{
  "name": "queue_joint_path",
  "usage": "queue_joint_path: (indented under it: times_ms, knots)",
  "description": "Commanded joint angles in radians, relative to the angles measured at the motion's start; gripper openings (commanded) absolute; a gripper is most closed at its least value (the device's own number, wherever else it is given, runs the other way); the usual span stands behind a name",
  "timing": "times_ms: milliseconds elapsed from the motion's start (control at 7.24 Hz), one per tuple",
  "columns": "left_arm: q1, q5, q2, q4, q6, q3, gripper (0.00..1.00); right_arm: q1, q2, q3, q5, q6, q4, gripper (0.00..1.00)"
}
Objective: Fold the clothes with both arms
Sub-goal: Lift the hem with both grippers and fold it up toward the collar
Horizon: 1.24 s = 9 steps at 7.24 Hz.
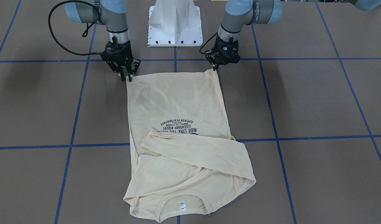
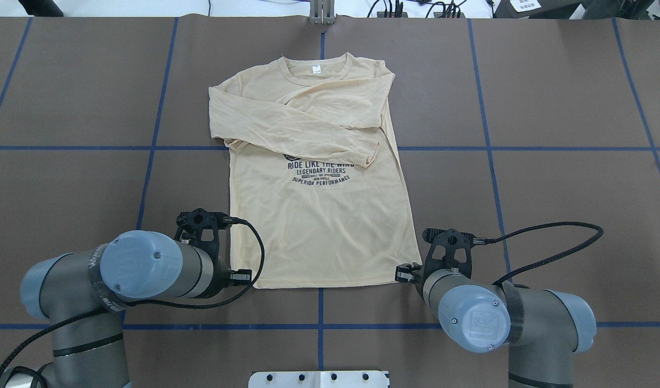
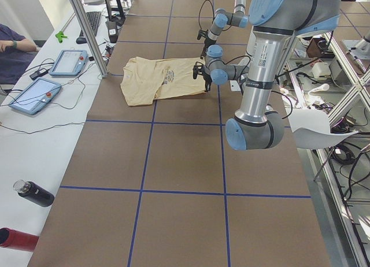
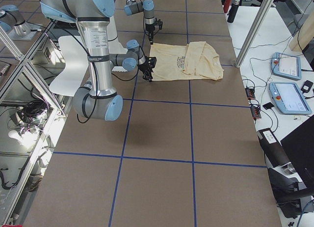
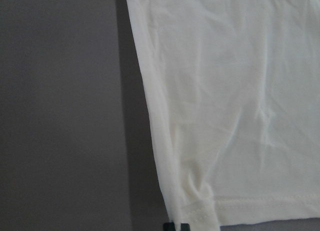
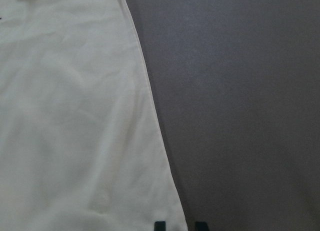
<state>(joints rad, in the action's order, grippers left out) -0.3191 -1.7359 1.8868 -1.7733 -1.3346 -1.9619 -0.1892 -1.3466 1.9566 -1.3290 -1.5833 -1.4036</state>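
You're looking at the T-shirt lying flat on the tabletop, sleeves crossing its chest. The left claw is pinching one hem corner; the right claw is standing open astride the other. Brown tabletop is stretching wide past both side edges.

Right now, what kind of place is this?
Probably a robotics lab or test cell: a left arm and right arm reach to a shirt on a table gridded with blue tape, and touchscreen pendants lie on a side bench.
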Motion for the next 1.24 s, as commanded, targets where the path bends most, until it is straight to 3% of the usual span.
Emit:
queue_joint_path:
  times_ms: [0, 276, 691, 967, 1105]
  knots:
    - [0.0, -0.001, -0.002, 0.002, 0.0, -0.005, 0.0, 0.011, 0.004, 0.001, 0.023, -0.033, 0.0, 0.0]
    - [-0.002, -0.002, 0.0, 0.003, 0.002, -0.018, 0.0, 0.004, 0.003, 0.027, 0.027, -0.033, 0.0, 0.0]
    - [-0.006, -0.086, -0.002, 0.199, 0.008, -0.293, 0.0, -0.039, -0.129, 0.342, -0.108, -0.026, -0.093, 0.0]
    - [0.012, -0.173, 0.006, 0.418, 0.005, -0.572, 0.0, -0.01, -0.212, 0.65, -0.238, -0.027, -0.286, 0.0]
    - [0.053, -0.183, 0.011, 0.473, -0.003, -0.636, 0.0, 0.013, -0.203, 0.77, -0.257, -0.029, -0.408, 0.0]
